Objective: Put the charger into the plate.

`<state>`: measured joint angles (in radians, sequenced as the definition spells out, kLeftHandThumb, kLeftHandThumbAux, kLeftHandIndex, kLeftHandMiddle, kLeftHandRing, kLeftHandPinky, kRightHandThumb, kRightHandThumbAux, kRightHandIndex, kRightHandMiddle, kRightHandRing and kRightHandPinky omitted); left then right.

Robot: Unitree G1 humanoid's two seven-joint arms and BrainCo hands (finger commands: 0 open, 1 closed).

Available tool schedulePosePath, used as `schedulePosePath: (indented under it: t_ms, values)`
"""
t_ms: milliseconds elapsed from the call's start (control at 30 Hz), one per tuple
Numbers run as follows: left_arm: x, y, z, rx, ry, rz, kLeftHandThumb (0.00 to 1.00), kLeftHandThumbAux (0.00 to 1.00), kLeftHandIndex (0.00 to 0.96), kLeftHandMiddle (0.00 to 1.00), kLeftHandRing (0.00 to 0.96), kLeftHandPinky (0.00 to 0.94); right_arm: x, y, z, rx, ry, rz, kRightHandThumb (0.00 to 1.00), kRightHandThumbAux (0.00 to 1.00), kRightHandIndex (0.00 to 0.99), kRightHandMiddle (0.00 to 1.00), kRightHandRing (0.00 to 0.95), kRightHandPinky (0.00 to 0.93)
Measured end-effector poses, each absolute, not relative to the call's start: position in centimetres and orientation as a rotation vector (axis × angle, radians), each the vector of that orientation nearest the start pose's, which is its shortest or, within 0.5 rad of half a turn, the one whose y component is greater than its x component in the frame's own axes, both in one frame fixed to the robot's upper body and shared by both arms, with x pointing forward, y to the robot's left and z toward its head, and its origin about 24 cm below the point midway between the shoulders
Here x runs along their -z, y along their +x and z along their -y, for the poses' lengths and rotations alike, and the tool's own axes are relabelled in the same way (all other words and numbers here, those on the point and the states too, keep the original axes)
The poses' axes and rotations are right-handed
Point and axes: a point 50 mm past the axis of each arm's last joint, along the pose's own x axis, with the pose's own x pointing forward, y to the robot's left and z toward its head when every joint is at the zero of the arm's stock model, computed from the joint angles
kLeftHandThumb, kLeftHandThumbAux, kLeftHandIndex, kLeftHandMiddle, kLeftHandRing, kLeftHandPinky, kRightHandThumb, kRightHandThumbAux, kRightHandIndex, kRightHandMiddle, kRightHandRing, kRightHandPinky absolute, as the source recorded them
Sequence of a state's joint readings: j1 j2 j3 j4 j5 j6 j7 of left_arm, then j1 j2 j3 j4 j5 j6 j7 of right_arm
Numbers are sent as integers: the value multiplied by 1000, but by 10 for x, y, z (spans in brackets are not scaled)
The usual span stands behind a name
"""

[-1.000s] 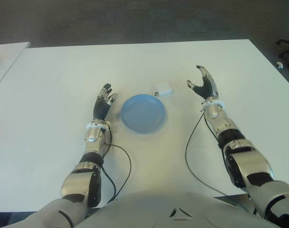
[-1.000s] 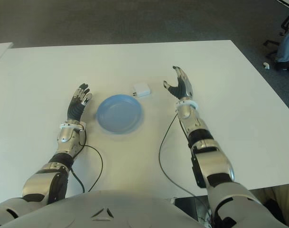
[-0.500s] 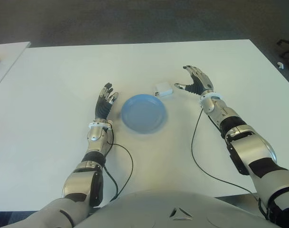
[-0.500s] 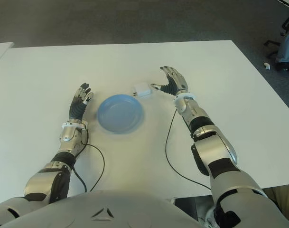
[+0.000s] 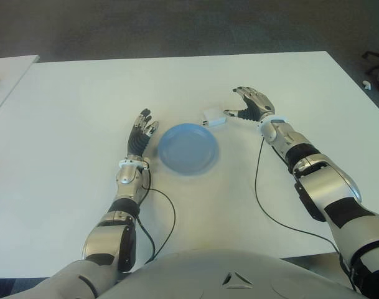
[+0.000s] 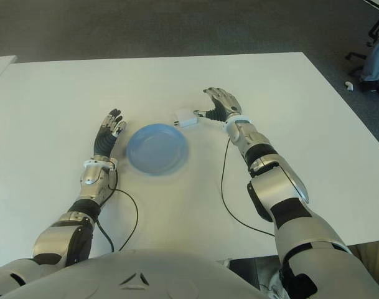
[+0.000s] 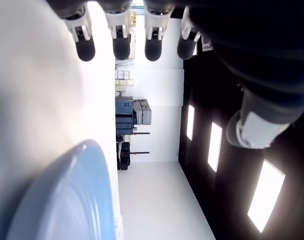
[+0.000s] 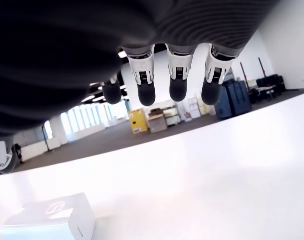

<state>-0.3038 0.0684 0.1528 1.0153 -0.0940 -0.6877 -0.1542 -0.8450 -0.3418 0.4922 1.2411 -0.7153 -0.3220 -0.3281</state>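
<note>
A small white charger (image 5: pixel 213 117) lies on the white table (image 5: pixel 71 99), just behind the right part of the rim of a blue plate (image 5: pixel 188 148). My right hand (image 5: pixel 246 106) hovers just right of the charger, palm down, fingers spread and holding nothing; its thumb points toward the charger without touching it. In the right wrist view the charger (image 8: pixel 48 218) sits below the extended fingers (image 8: pixel 177 81). My left hand (image 5: pixel 141 131) shows left of the plate, fingers extended and empty. The plate's rim (image 7: pixel 87 200) shows in the lower left of the left wrist view.
A second white table (image 5: pixel 5 71) stands at the far left with a dark object on it. Dark carpet lies beyond the table's far edge. A black cable (image 5: pixel 259 193) trails from my right wrist over the table.
My right hand has swung left and lowered toward the charger, turning from upright to palm down. The left hand, plate and charger stay where they were.
</note>
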Motion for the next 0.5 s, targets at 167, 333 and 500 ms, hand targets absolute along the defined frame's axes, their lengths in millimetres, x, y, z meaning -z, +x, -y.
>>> schedulePosePath:
  t_ms: [167, 333, 500]
  values:
    - [35, 269, -176, 8, -42, -20, 87, 536, 0, 0, 0, 0, -42, 370, 157, -273, -1356, 83, 14, 335, 0, 0, 0, 0]
    - [34, 268, -176, 10, -42, -15, 89, 528, 0, 0, 0, 0, -34, 367, 146, -292, -1351, 59, 1, 365, 0, 0, 0, 0]
    - [34, 268, -174, 13, -45, -10, 86, 523, 0, 0, 0, 0, -28, 364, 129, -311, -1302, 49, 0, 395, 0, 0, 0, 0]
